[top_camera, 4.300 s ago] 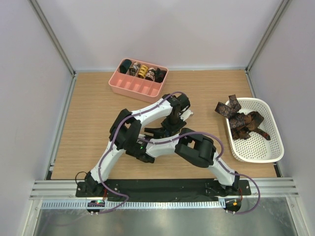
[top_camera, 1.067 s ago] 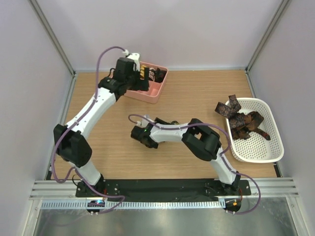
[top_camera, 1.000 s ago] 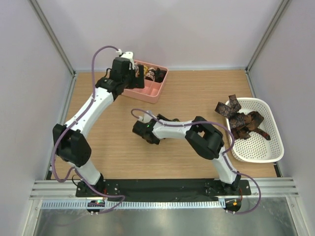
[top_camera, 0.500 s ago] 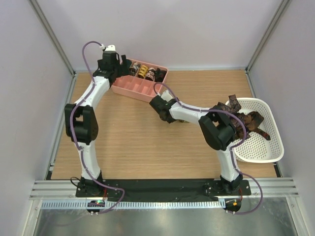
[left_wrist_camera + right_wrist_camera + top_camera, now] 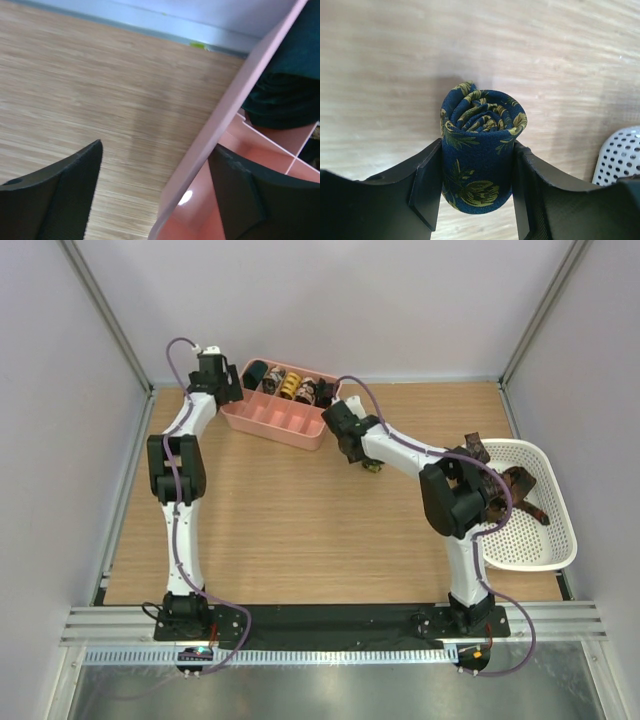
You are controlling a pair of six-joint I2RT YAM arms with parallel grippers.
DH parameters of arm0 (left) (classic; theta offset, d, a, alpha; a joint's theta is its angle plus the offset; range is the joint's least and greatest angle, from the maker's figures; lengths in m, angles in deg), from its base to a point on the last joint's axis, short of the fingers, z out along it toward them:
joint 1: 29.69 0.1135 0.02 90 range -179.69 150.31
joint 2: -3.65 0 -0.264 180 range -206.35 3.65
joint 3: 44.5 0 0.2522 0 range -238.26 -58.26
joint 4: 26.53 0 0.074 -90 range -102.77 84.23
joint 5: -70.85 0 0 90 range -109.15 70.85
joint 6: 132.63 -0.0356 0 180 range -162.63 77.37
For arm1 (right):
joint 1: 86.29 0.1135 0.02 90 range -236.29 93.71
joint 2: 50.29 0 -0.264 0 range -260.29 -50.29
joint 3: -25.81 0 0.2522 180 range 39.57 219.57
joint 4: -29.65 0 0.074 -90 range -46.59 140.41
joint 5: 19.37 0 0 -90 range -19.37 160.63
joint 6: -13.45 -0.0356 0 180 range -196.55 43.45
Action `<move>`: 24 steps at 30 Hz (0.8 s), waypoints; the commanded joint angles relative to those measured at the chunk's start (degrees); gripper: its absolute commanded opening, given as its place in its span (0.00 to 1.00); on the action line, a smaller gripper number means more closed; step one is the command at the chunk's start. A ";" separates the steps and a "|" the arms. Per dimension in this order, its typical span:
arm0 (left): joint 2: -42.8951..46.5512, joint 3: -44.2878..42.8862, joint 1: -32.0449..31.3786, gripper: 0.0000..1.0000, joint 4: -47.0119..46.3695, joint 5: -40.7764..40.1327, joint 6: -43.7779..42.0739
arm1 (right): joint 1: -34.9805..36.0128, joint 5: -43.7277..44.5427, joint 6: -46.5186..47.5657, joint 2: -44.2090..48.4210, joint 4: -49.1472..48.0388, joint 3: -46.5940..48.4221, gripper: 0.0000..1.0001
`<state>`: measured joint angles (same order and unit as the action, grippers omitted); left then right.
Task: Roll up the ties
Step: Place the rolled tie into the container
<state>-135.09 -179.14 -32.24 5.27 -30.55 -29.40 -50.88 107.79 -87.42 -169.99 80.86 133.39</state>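
Note:
My right gripper [image 5: 368, 462] is shut on a rolled navy tie with yellow-green print [image 5: 479, 150] and holds it upright just over the table, near the right end of the pink tray [image 5: 275, 420]. The coil shows as a small spot in the top view [image 5: 373, 467]. The tray's back row holds several rolled ties [image 5: 290, 387]. My left gripper [image 5: 226, 392] is open at the tray's left end. Its jaws straddle the tray's wall [image 5: 235, 115], one outside over the table, one inside. A dark green coil [image 5: 285, 85] lies in the tray beside it. Loose brown ties [image 5: 500, 485] lie in the white basket.
The white basket [image 5: 530, 550] stands at the right edge of the table, and its rim shows in the right wrist view [image 5: 620, 155]. The pink tray's front row of compartments holds nothing. Metal frame posts and grey walls enclose the table.
My right gripper carried the rolled navy tie from the table's middle up and right, toward the tray's right end. My left arm swung to the tray's left end.

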 commanded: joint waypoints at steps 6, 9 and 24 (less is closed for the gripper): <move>2.68 5.19 -0.27 0.41 -2.31 6.55 3.53 | -0.70 -3.50 -2.48 -3.52 3.67 15.59 0.01; 6.01 12.38 -0.27 0.17 -5.64 10.86 5.74 | -0.88 -4.12 -2.49 -4.66 6.31 20.34 0.01; 21.40 37.03 -2.99 0.00 -17.78 16.58 8.30 | -3.86 -2.89 2.34 -7.57 9.57 31.34 0.01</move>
<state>-117.32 -143.67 -34.05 -11.34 -18.27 -22.03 -53.98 103.86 -88.01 -178.49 90.48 161.61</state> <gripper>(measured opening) 0.070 0.559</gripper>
